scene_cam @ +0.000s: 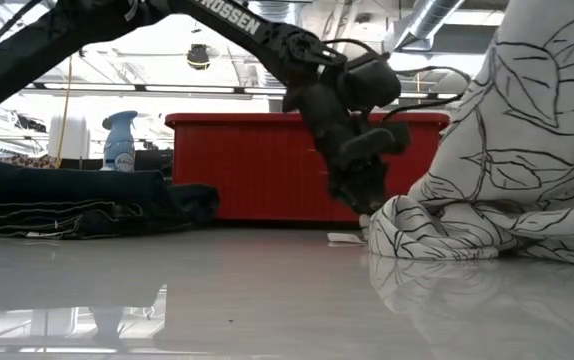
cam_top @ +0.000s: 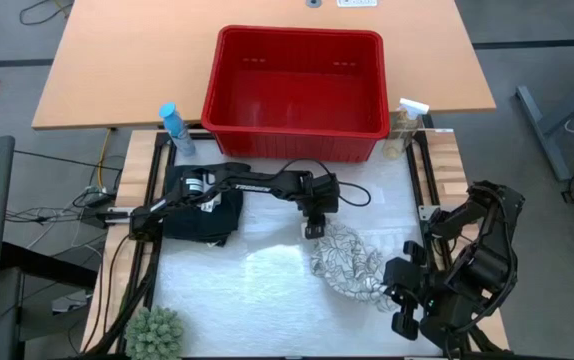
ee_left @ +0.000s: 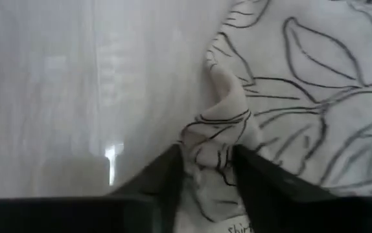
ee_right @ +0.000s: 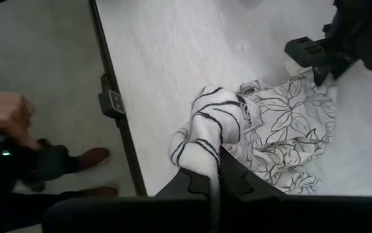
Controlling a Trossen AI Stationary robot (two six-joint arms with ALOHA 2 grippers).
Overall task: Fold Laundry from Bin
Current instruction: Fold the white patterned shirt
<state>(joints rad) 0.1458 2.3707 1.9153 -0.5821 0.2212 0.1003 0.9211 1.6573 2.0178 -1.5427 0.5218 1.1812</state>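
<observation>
Left wrist view alone shows left claw [ee_left: 205, 169] closing on leaf-print cloth [ee_left: 302, 84]; right claw [ee_right: 215, 178] grips same cloth.

I am seeing a white cloth [cam_top: 350, 265] with grey leaf print showing on the white table [cam_top: 257, 290]. The bin [cam_top: 297, 90] is showing red, the trousers [cam_top: 202, 210] dark navy, my arms black.

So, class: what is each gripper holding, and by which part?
Only the right one holds the white leaf-printed cloth: the left gripper is still closing on a bunched fold at its edge, and the right gripper is shut on a lifted, twisted corner.
</observation>
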